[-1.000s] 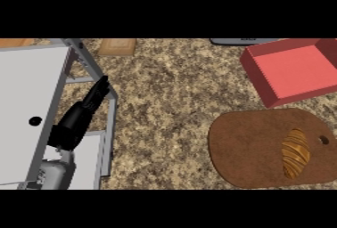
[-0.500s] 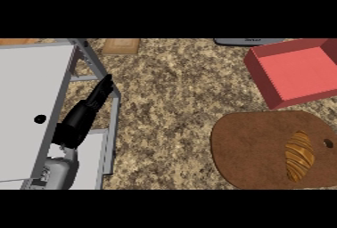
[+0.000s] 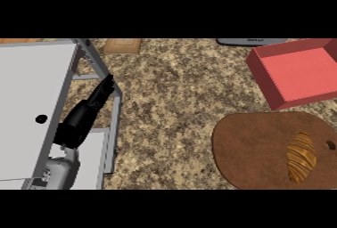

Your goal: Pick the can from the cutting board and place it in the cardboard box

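1. Left robot hand (image 3: 91, 109) shows at the left of the head view, black, on a grey forearm (image 3: 59, 171) that comes in from the near edge.
2. Its fingers (image 3: 105, 84) are straight and pressed together, pointing far and slightly right; they hold nothing.
3. It hangs over the right rim of a pale grey panel (image 3: 33, 80), beside the panel's metal frame rails (image 3: 115, 120). Whether it touches them cannot be told.
4. A speckled brown stone surface (image 3: 178, 102) fills the middle of the view.
5. A rounded brown cutting board (image 3: 253, 151) lies at the near right, with a small hole (image 3: 330, 144) close to its right edge.
6. The one thing lying on the board is an oblong, golden-brown, ridged item (image 3: 302, 156), which looks like a pastry rather than a can.
7. A red open box (image 3: 296, 71) sits at the far right, just beyond the board and apart from it; its floor is bare.
8. The hand is well apart from both the board and the box.
9. A small wooden piece (image 3: 121, 44) and a dark grey object (image 3: 250, 41) lie along the far edge.
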{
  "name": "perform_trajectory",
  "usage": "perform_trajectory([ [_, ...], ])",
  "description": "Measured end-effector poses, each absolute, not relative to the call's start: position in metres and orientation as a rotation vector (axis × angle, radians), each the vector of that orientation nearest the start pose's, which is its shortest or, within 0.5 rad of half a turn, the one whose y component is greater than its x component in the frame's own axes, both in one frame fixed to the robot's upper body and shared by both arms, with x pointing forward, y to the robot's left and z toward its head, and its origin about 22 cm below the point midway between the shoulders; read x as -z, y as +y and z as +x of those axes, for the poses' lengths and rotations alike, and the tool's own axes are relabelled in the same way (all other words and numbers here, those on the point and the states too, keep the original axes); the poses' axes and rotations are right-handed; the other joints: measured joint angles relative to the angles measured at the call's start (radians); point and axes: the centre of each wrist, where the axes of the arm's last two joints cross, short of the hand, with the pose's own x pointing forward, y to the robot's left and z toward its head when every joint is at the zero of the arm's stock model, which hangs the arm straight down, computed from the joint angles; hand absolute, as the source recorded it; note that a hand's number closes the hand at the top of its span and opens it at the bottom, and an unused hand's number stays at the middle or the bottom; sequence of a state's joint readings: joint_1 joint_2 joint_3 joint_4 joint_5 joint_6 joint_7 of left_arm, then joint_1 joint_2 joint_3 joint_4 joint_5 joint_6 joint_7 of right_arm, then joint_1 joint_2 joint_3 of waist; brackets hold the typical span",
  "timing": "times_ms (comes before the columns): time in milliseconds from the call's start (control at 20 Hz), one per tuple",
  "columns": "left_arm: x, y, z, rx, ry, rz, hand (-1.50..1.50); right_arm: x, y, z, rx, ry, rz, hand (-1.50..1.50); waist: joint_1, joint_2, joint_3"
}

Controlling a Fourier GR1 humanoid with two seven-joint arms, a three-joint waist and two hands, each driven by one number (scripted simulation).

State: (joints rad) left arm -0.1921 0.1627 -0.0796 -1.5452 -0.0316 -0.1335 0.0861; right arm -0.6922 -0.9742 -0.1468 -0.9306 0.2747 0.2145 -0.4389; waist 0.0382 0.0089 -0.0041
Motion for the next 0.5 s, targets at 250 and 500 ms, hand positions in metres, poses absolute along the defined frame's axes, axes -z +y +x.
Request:
perform_trajectory([
  [250,-0.045,0.226,0.283,0.397,-1.623,-0.045,0.00,-0.236,-0.464,0.362,-0.908,-1.761,-0.967,1.50,0.008,0.003,0.002],
  [500,-0.046,0.223,0.285,0.397,-1.617,-0.051,0.00,-0.205,-0.452,0.383,-0.950,-1.709,-0.985,1.50,0.008,0.005,0.001],
])
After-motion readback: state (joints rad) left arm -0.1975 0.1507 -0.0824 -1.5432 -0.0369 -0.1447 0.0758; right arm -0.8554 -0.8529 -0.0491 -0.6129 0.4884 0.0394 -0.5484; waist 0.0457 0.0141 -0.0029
